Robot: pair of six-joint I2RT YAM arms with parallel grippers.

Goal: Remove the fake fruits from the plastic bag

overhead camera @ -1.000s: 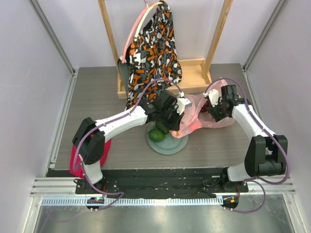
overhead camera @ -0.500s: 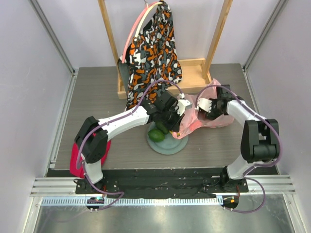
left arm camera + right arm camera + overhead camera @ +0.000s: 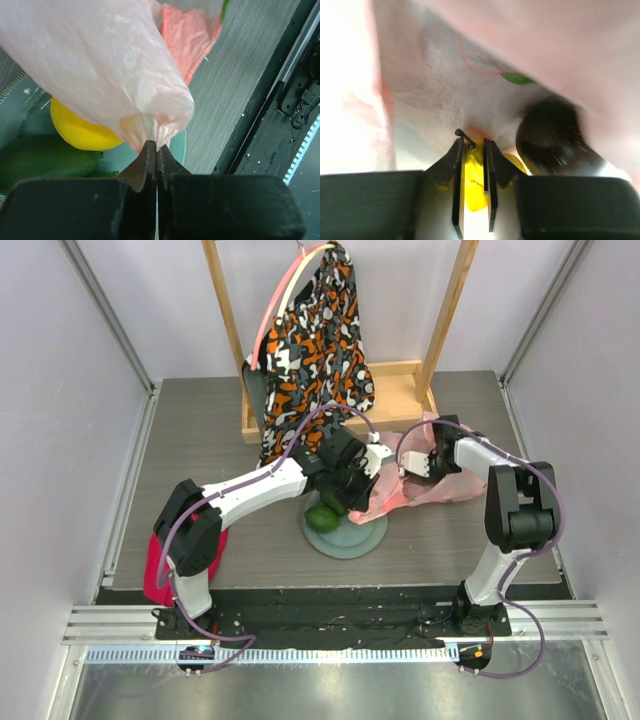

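Bag [image 3: 447, 491], on desk [image 3: 190, 430]: edge pinched tight in left end effector [image 3: 156, 149]. Right end effector [image 3: 474, 145]: inside bag, jaws a slit apart, grip unclear; yellow fruit [image 3: 474, 192] straight ahead, grapes [image 3: 550, 137] at 3 o'clock.

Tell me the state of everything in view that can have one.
Left gripper: shut on the bag.
Right gripper: inside the bag, jaws nearly together, grip unclear.
Bag: pinched at one edge, fruit inside.
Green fruits: out, on the plate.
Yellow fruit: out, on the plate.
Other yellow fruit: in the bag, at the right gripper's jaws.
Grape bunch: in the bag.
Shirt: hanging.
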